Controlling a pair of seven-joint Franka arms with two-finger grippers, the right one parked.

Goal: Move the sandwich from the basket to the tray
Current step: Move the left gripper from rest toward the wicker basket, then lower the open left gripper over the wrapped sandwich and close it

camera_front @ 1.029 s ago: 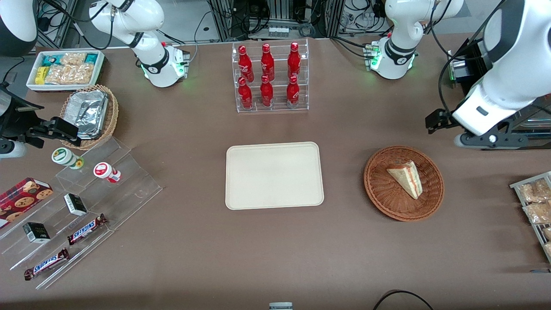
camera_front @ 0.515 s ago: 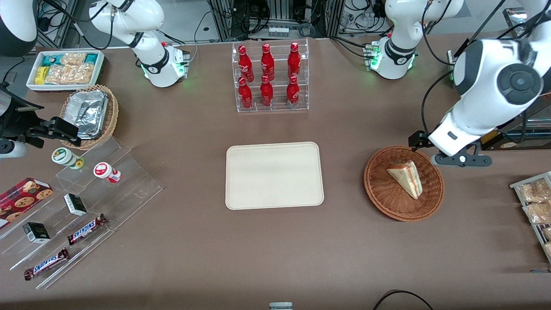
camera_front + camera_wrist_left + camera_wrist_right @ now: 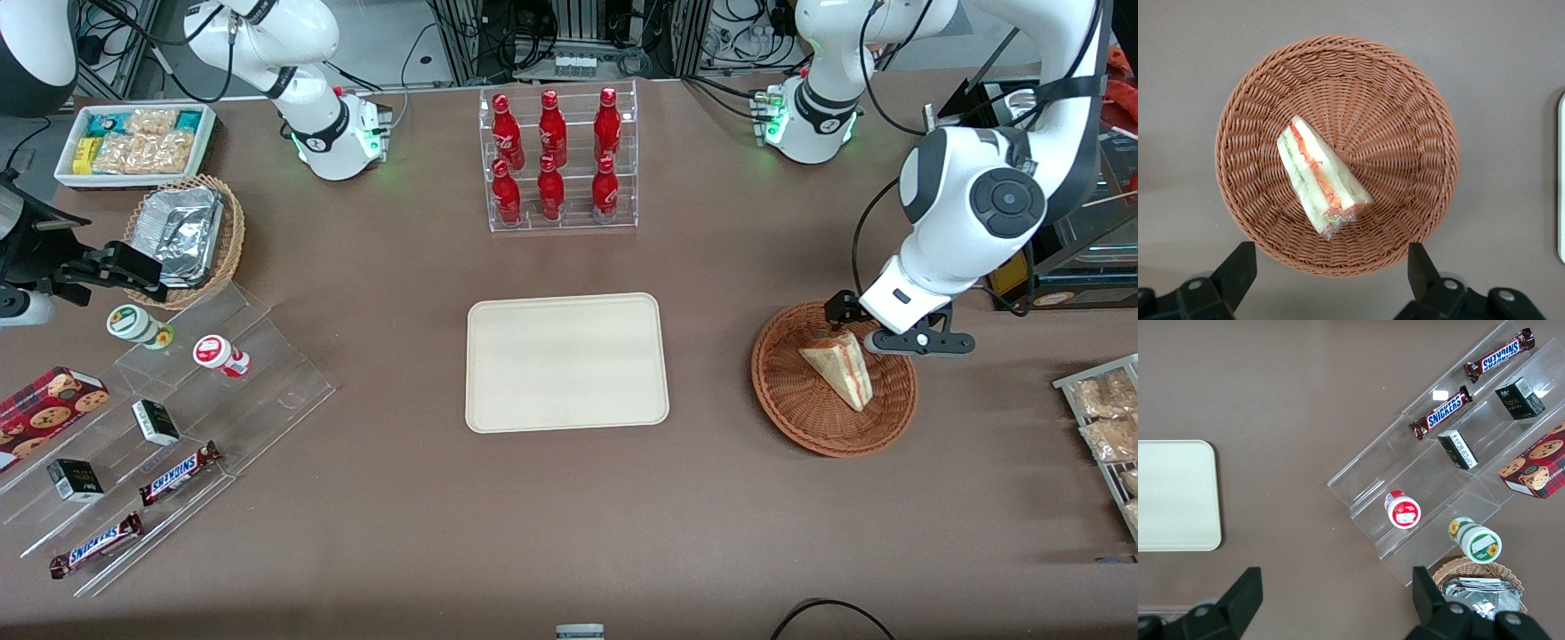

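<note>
From the front, the hand shows below the arm's wrist and hangs over the basket [image 3: 800, 413] rim farthest from the camera. In the wrist view only the two finger [image 3: 1238, 270] tips show, spread wide; the tray [image 3: 1561, 180] is cut to a thin sliver at the edge.

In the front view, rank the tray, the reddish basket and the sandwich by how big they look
1. tray
2. basket
3. sandwich
The open gripper hovers above the basket.
</note>
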